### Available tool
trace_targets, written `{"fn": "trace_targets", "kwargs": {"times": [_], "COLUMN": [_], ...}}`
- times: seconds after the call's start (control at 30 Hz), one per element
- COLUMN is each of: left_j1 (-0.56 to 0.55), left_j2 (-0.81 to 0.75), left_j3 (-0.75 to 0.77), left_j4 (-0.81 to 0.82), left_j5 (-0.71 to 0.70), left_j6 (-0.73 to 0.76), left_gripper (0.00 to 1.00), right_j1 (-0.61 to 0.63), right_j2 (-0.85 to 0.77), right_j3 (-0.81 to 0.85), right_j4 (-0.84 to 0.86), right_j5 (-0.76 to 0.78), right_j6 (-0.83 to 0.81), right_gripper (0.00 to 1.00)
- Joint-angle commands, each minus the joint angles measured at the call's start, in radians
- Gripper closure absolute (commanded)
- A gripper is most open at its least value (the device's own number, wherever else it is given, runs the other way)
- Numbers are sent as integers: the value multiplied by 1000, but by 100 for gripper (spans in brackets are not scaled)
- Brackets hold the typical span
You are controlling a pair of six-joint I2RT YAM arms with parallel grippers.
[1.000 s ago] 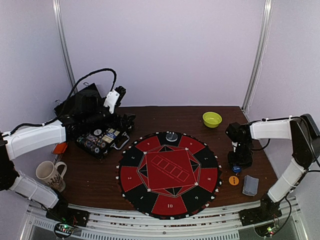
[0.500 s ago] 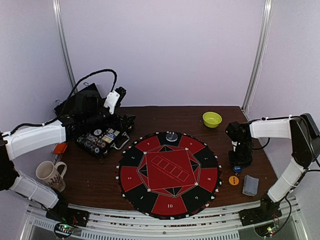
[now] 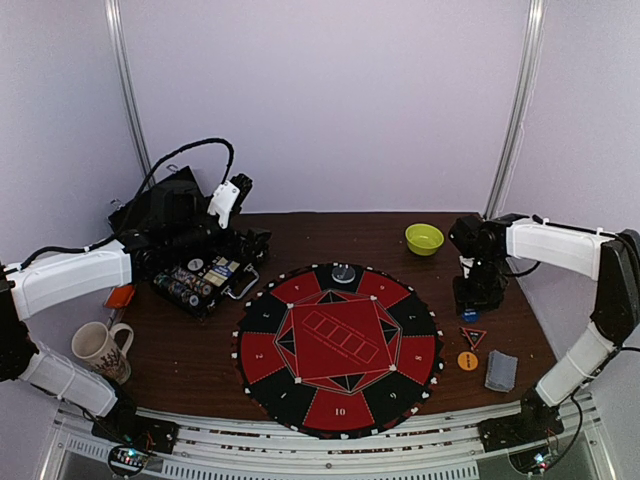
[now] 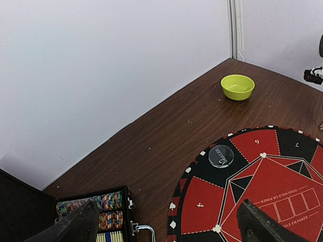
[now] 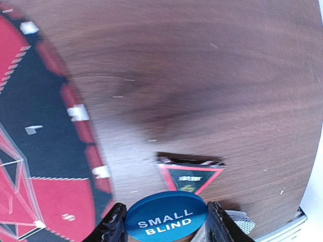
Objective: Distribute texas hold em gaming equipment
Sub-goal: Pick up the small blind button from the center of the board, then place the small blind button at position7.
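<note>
Blue disc (image 5: 166,219) marked SMALL BLIND is pinched between the right gripper (image 5: 166,210) fingers, over bare table just off the mat (image 3: 340,345) at 3 o'clock. A triangle marker (image 3: 473,337) with a red edge lies on the table just beside it. The orange disc (image 3: 467,361) and card deck (image 3: 500,371) sit off the mat at 4 o'clock. A clear puck (image 4: 221,156) is on the mat at 12. The left gripper (image 4: 169,206) has its fingers spread wide, near the chip case (image 3: 200,280) at 10 o'clock. The green bowl (image 3: 424,238) is at 1 o'clock.
</note>
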Motion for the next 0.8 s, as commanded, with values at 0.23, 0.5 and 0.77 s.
{"fn": "trace_targets", "kwargs": {"times": [0.23,0.5,0.77], "left_j1": [2,4,4], "left_j2": [-1,9,4], "left_j3": [3,-1,-15], "left_j4": [41,49,77], "left_j5": [-6,-35,-58], "left_j6": [0,9,33], "left_gripper": [2,2,2], "right_j1": [148,175,174], "right_j2": [37,64,110], "right_j3": [121,141,161], "right_j4": [-62,-37,-50], "right_j5": [-5,-39,-33], "right_j6": [6,-64,-198], "right_gripper": [68,68,68]}}
